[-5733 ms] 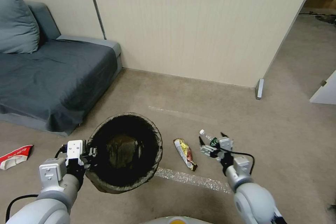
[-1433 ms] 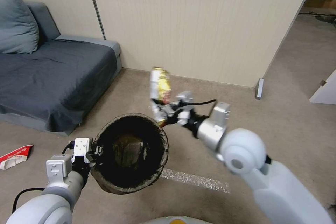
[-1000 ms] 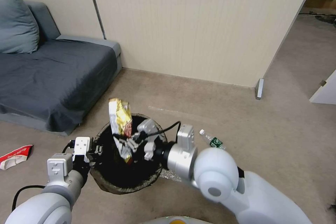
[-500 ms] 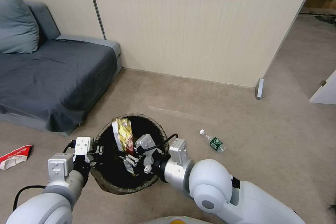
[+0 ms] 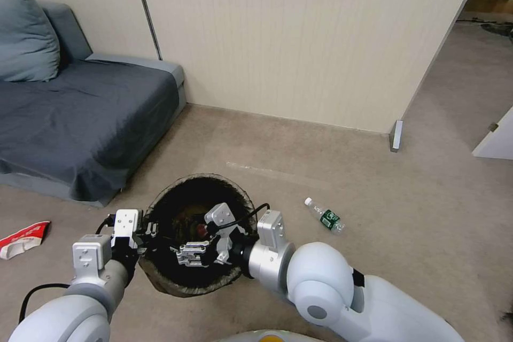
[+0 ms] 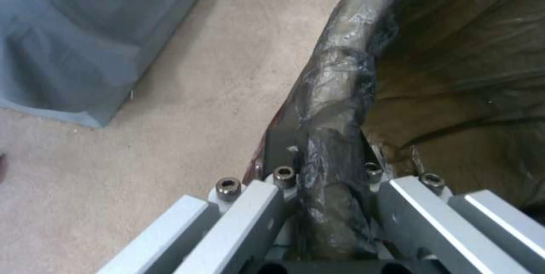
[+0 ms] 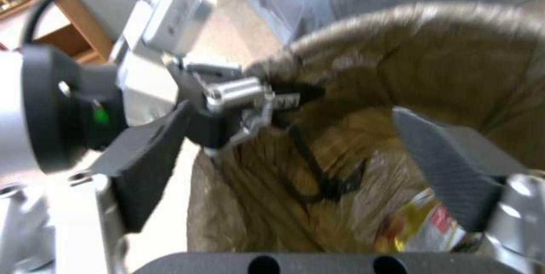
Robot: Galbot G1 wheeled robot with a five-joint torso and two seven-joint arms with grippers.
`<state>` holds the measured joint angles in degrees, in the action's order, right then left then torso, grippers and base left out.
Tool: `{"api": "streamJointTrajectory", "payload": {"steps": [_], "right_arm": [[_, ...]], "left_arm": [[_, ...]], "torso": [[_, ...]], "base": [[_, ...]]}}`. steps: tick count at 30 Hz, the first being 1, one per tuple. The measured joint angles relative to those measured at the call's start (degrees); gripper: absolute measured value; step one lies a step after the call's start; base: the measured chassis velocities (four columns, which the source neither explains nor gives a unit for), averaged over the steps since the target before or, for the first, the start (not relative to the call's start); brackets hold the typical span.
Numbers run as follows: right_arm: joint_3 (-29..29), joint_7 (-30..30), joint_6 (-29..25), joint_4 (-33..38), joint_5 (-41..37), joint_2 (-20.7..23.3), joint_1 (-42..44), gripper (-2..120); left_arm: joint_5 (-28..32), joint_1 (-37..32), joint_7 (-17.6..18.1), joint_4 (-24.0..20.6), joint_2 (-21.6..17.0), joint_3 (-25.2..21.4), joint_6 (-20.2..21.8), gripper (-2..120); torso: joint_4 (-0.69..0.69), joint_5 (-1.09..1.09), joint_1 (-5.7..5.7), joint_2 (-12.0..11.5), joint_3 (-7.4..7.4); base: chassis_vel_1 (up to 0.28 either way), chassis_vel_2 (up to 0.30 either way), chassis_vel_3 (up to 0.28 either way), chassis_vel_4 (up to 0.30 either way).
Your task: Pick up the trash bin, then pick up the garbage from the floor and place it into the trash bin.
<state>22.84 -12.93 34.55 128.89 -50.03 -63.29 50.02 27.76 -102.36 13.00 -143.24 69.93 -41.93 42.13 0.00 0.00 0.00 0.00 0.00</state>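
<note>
The left arm reaches forward from the robot's lower left, forearm angled up and slightly inward. Its left gripper [image 5: 145, 234] is clamped on the near-left rim of the trash bin [image 5: 235, 272], one finger outside the rim and one inside, holding the bin up. The right arm bends across the body from the lower right, its wrist pointing left. The right gripper [image 5: 184, 254] sits over the bin's mouth with its dark-padded fingers [image 7: 448, 172] spread wide apart, gripping nothing.

Even soft indoor light, faint shadows, head view bowed at edges, right wrist view motion-blurred, left wrist view soft
</note>
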Motion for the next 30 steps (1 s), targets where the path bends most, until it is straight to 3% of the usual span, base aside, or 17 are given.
{"api": "streamJointTrajectory", "payload": {"steps": [2, 7, 12, 14, 15, 18, 19, 21, 26, 30], "right_arm": [[-0.9, -0.75, 0.01, 1.3, -1.5, 0.06, -0.7, 98], [-3.96, -1.38, 0.16, 3.71, -2.87, 1.32, -2.42, 100], [-12.77, 0.8, -0.11, 7.11, -4.07, 6.2, -3.89, 100], [-19.41, 1.66, -0.47, 8.71, -5.85, 8.86, -3.18, 100], [-19.41, 1.66, -0.47, 8.71, -5.85, 8.86, -3.18, 100], [-29.33, 3.0, -0.78, 9.7, -7.31, 11.68, 0.21, 100], [-29.33, 3.0, -0.78, 9.7, -7.31, 11.68, 0.21, 100], [-36.36, 4.24, -1.25, 8.38, -7.27, 13.0, 3.66, 100], [-44.1, 5.56, -3.87, 3.17, -3.71, 14.18, 8.87, 100], [-45.61, 5.96, -4.89, 0.14, -1.04, 14.26, 10.87, 100]], "left_arm": [[0.0, -0.15, -0.03, 0.0, -0.01, -0.18, 0.0, 1], [0.0, -0.27, -0.03, 0.0, 0.07, -0.37, 0.0, 1], [-0.05, -0.66, -0.06, 0.0, 0.72, -0.37, 0.0, 1], [-0.12, -0.8, -0.06, 0.0, 0.97, -0.43, 0.0, 1], [-0.12, -0.8, -0.06, 0.0, 0.97, -0.43, 0.0, 1], [-0.18, -0.82, -0.06, 0.0, 1.2, -0.61, 0.0, 1], [-0.18, -0.82, -0.06, 0.0, 1.2, -0.61, 0.0, 1], [-0.23, -0.8, -0.06, 0.0, 1.46, -0.63, 0.0, 1], [-0.4, -0.56, -0.08, 0.0, 2.06, -0.65, 0.0, 1], [-0.41, -0.39, -0.11, 0.0, 2.23, -0.66, 0.0, 1]], "torso": [[0.0, 0.0, 0.0, 0.0, 0.0], [0.01, 0.0, 0.0, 0.0, 0.0], [0.0, 0.01, 0.0, 0.0, 0.0], [0.0, 0.02, 0.0, 0.0, 0.0], [0.0, 0.02, 0.0, 0.0, 0.0], [-0.01, 0.01, 0.0, 0.0, 0.0], [-0.01, 0.01, 0.0, 0.0, 0.0], [-0.01, 0.01, 0.0, 0.0, 0.0], [0.0, 0.01, 0.0, 0.0, 0.0], [0.0, 0.0, 0.0, 0.0, 0.0]], "base": [[0.0, 0.0, 0.0, 0.0], [0.0, 0.0, 0.0, 0.0], [0.0, 0.0, 0.0, 0.0], [0.0, 0.0, 0.0, 0.0], [0.0, 0.0, 0.0, 0.0], [0.0, 0.0, 0.0, 0.0], [0.0, 0.0, 0.0, 0.0], [0.0, 0.0, 0.0, 0.0], [0.0, 0.0, 0.0, 0.0], [0.0, 0.0, 0.0, 0.0]]}}
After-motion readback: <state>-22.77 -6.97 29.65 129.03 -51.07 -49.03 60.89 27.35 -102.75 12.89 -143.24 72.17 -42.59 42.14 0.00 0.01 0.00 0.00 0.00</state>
